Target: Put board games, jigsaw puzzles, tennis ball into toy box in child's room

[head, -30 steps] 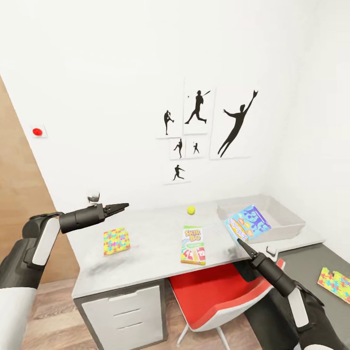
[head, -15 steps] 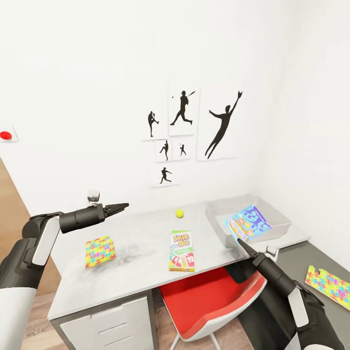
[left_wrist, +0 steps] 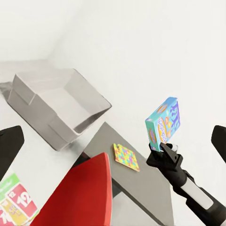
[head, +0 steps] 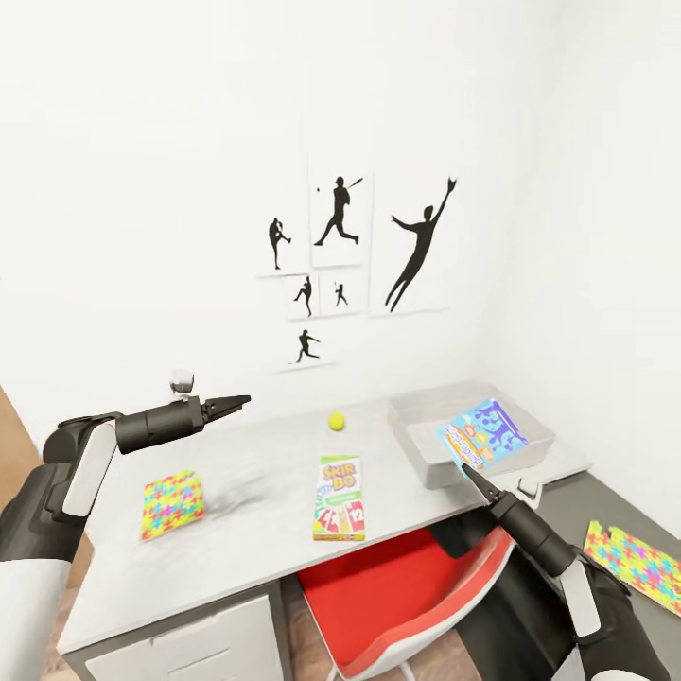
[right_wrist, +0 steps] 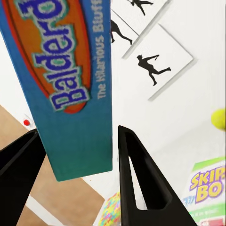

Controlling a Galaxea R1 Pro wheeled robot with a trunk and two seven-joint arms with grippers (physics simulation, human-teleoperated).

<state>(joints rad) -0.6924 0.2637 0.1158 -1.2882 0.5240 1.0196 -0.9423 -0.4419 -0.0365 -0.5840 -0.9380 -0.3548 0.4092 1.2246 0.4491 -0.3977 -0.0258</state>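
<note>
My right gripper (head: pixel 466 466) is shut on the lower edge of the blue board game (head: pixel 482 430), holding it upright just in front of the light-grey toy box (head: pixel 427 462). The right wrist view shows that board game (right_wrist: pixel 66 84) close up between my two fingers (right_wrist: pixel 136 174). On the table (head: pixel 255 454) lie the Skip-Bo board game (head: pixel 339 497), the tennis ball (head: pixel 336 422) and a jigsaw puzzle (head: pixel 173 503). A second jigsaw puzzle (head: pixel 632 566) rests on the lower dark section. My left gripper (head: pixel 246 399) hovers open above the table's left part.
A red chair (head: pixel 397 586) is tucked under the table below the Skip-Bo box. The toy box (left_wrist: pixel 56 108) sits in the corner where two white walls meet. Silhouette posters (head: pixel 340 265) hang on the wall behind the table.
The whole view has slid left as the camera turned right. Both arms keep the same pose, and the blue board game stays in my right gripper.
</note>
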